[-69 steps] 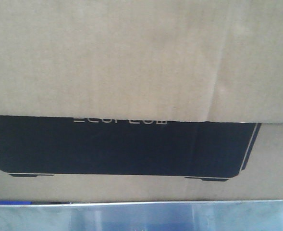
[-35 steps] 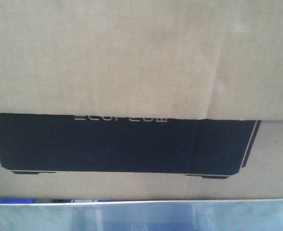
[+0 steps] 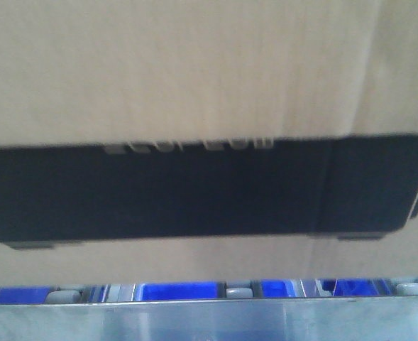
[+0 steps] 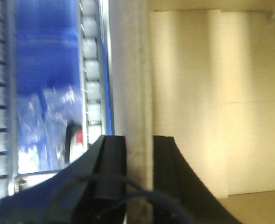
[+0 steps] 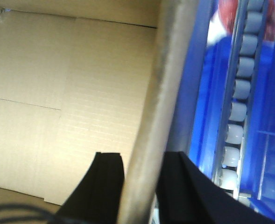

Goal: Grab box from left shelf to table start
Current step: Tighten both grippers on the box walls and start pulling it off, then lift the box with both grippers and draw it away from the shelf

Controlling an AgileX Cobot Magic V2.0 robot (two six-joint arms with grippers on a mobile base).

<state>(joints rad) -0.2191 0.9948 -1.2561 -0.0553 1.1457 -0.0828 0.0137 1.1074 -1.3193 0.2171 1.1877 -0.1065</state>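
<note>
The brown cardboard box [image 3: 194, 64] fills the front view, its black panel [image 3: 194, 188] with white lettering facing me, its bottom edge raised above the silvery left shelf [image 3: 209, 323]. In the left wrist view my left gripper [image 4: 138, 149] is shut on the box's upright wall [image 4: 135, 70], one finger [image 4: 111, 158] outside and one inside the box. My right gripper [image 5: 143, 163] clamps the opposite wall [image 5: 158, 84] the same way, with the box's pale interior [image 5: 58, 93] on its left.
Blue plastic bins [image 3: 173, 290] and grey conveyor rollers [image 3: 239, 291] show in the gap under the box. The rollers [image 4: 91, 70] and blue bin also run beside the left gripper, and more rollers [image 5: 240, 93] beside the right one.
The box has risen in the front view: its black panel sits higher and shifted right. A gap under it now shows blue bins and rollers above the shelf edge.
</note>
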